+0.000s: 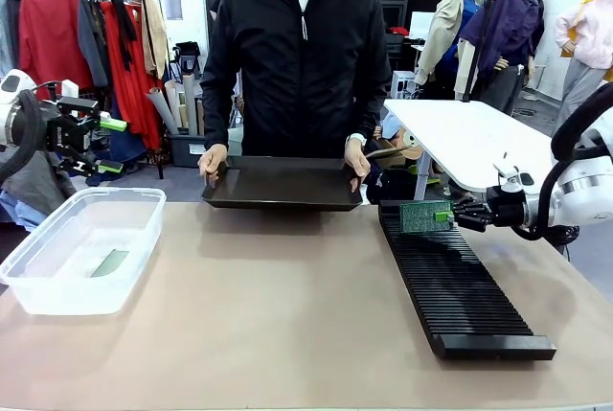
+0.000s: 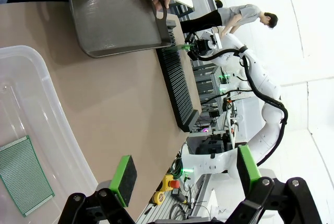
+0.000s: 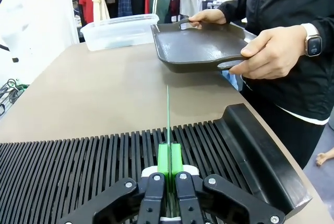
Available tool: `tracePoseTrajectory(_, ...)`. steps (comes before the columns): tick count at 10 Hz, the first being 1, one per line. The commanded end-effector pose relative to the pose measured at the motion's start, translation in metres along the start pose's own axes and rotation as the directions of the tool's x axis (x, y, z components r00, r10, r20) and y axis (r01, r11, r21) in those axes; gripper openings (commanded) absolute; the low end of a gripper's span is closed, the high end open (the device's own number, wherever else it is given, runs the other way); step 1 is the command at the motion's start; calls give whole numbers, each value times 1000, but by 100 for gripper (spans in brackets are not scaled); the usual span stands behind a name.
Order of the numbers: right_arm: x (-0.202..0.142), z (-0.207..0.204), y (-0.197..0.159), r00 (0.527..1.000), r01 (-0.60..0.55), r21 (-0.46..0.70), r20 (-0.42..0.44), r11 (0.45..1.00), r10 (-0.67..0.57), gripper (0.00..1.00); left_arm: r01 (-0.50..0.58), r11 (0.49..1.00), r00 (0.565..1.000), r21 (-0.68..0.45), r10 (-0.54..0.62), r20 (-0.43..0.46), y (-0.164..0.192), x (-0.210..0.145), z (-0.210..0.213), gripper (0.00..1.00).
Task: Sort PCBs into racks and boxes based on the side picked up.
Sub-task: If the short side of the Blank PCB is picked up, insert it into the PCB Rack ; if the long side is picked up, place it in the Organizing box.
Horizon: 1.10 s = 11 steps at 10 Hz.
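Note:
My right gripper (image 1: 448,216) is shut on a green PCB (image 1: 422,216), held upright just over the far end of the long black ribbed rack (image 1: 460,291). In the right wrist view the PCB (image 3: 167,115) shows edge-on between the green pads (image 3: 163,160), above the rack's slots (image 3: 78,174). Another PCB (image 1: 110,262) lies flat in the clear box (image 1: 86,248) at the left; it is dotted green (image 2: 23,173) in the left wrist view. My left gripper (image 1: 112,146) hangs open above and behind the box (image 2: 31,109), its pads (image 2: 123,178) wide apart with nothing between them.
A person at the far side holds a shallow black tray (image 1: 283,183) by both ends just above the table edge. The tan tabletop (image 1: 268,306) between box and rack is bare. A white table (image 1: 469,138) stands behind at the right.

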State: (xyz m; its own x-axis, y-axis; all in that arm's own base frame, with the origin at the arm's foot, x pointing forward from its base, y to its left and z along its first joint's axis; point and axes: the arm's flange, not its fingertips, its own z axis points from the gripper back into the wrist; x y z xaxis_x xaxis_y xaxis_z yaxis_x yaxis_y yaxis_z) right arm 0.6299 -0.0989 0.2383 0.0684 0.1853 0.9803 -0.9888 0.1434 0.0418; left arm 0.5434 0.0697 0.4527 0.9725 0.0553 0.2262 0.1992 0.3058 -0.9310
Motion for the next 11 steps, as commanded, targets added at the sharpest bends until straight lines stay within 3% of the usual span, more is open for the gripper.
tracePoseTrajectory(1, -3, 3, -3, 999, -40, 44, -3, 998, 40, 0, -5, 1000, 1000, 7, 5, 4, -2, -1, 1, 100)
tracePoseTrajectory(11, -4, 4, -6, 997, -60, 96, 47, 994, 56, 0, -5, 1000, 1000, 7, 5, 4, -2, -1, 1, 100)
